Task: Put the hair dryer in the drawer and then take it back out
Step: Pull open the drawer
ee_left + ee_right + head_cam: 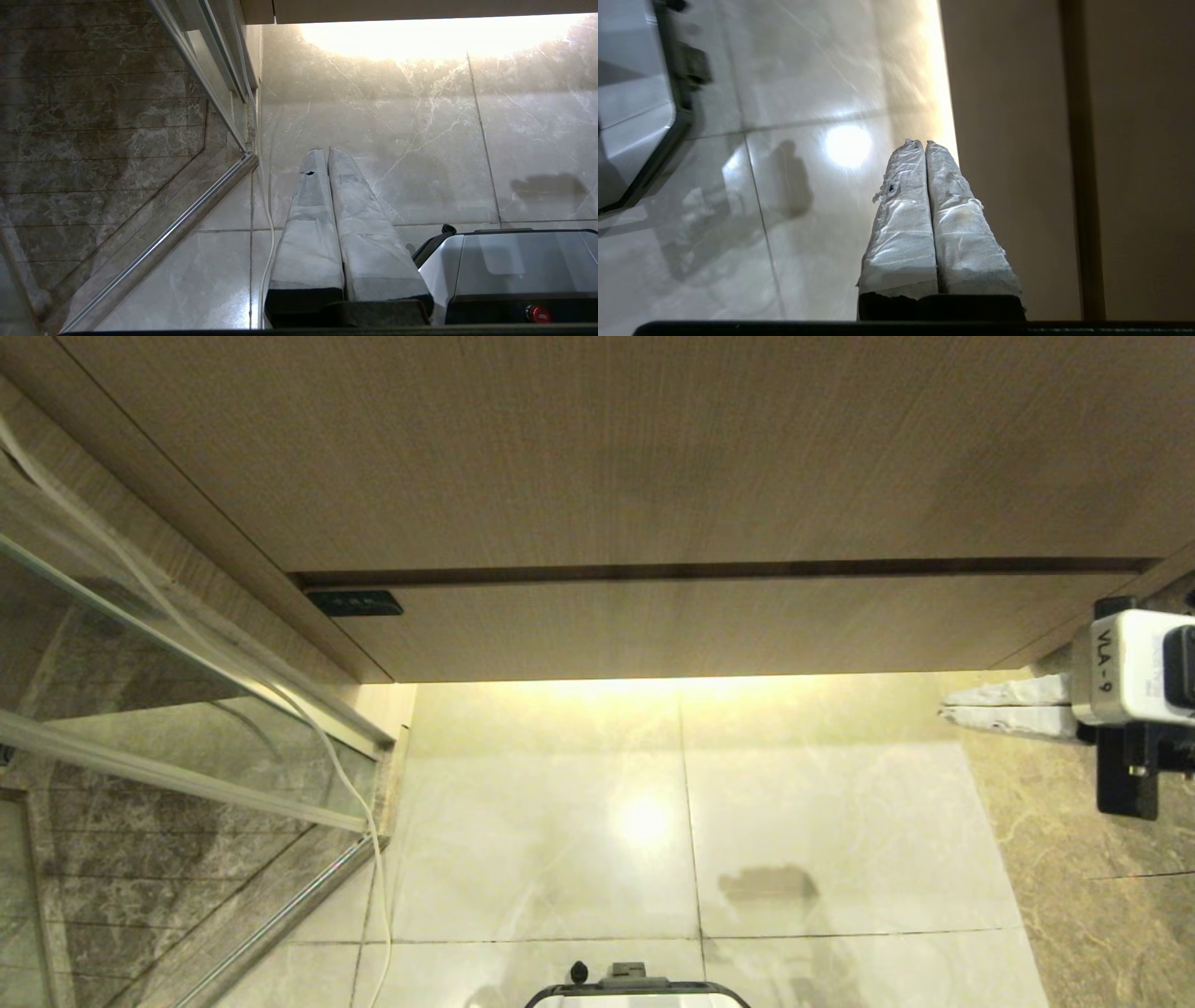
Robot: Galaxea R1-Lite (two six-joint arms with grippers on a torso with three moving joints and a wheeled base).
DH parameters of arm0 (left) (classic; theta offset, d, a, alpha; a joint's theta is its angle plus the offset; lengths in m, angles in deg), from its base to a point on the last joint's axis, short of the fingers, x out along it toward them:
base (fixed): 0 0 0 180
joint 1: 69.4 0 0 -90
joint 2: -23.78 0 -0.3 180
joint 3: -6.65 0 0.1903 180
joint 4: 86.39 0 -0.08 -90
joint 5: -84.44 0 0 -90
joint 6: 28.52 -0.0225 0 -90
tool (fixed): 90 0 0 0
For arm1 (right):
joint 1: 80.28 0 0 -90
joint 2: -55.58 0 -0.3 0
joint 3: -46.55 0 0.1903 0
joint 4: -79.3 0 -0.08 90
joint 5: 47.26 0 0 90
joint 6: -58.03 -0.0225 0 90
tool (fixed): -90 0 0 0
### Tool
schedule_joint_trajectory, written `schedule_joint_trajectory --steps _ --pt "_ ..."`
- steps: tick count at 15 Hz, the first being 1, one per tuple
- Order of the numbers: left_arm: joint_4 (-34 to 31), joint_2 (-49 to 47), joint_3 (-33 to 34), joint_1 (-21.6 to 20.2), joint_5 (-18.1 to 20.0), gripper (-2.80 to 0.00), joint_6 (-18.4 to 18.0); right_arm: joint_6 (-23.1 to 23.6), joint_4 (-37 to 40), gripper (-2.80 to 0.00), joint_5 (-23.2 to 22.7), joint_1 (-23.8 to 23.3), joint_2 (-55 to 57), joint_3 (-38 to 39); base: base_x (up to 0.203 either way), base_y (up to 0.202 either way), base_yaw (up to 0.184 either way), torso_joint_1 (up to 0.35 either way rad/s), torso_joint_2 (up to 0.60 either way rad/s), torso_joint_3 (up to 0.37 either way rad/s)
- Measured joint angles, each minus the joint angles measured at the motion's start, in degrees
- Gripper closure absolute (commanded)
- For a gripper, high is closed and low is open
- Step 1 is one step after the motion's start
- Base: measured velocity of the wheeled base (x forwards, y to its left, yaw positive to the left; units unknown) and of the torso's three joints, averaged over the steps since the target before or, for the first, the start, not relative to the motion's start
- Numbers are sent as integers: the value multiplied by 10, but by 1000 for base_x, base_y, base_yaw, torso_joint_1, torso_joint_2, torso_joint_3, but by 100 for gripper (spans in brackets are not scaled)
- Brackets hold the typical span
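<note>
Two tape-wrapped fingers [924, 205] of your right gripper [945, 705] are pressed flat together with nothing between them. In the head view that gripper comes in from the right edge, pointing left, its white housing cut off by the frame, just below the lower edge of the wide light wood-grain drawer [728, 625]. The drawer sits closed, its plain front flush under the taller wood panel [607, 448], so you cannot see inside it. The hair dryer shows in none of the views.

Your left gripper [325, 151] appears only in its own wrist view, fingers likewise clenched on nothing, hanging over the pale marble floor tiles [420, 140] beside the glass shower partition [168, 709]. The robot's grey base [514, 261] is cut off at that view's edge.
</note>
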Motion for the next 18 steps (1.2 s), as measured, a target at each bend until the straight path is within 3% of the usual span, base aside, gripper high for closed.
schedule_joint_trajectory --steps 3,5,12,15,18 --pt "0 0 0 0 0 0 0 75 0 0 -98 -4 63 -23 0 0 0 0 0 0" --pt "0 0 0 0 0 0 0 89 3 0 -110 -5 108 -57 0 0 0 0 0 0" --pt "0 0 0 1 0 0 0 86 5 0 -71 -8 246 -182 0 0 0 0 0 0" --pt "0 0 0 0 0 0 0 65 9 0 -30 -14 261 -190 0 0 0 0 0 0" --pt "0 0 0 0 0 0 0 54 8 0 -25 -16 264 -188 0 0 0 0 0 0"
